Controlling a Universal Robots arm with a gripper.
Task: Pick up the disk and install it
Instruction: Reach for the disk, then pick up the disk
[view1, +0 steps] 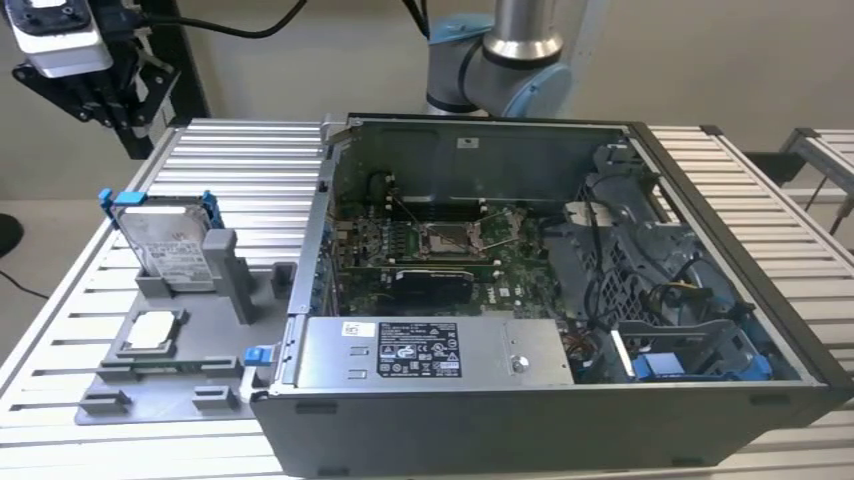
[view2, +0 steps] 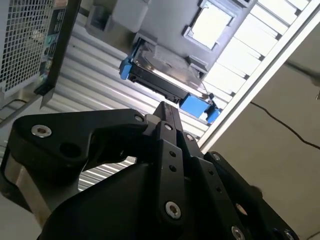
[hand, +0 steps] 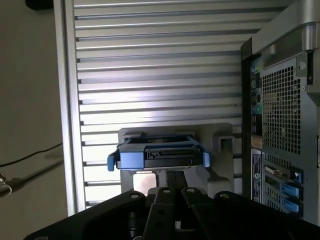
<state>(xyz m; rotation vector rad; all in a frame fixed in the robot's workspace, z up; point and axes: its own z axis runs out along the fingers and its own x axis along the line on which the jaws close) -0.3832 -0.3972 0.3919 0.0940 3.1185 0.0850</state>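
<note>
1. Looking at the exterior view, your disk (view1: 171, 238) stands propped in the grey holder (view1: 167, 372), on the exterior view's left of the computer case (view1: 534, 410).
2. Second wrist view: gripper (view2: 166, 107) pressed together, empty, apart from the disk (view2: 165, 75).
3. First wrist view: disk (hand: 160, 155) sits edge-on just past the closed gripper (hand: 173, 176).

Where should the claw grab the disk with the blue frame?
Probably by its top end, across the two flat faces, coming down from above. The disk stands leaning in its grey holder, lower end tucked in, top end sticking out free.
</note>
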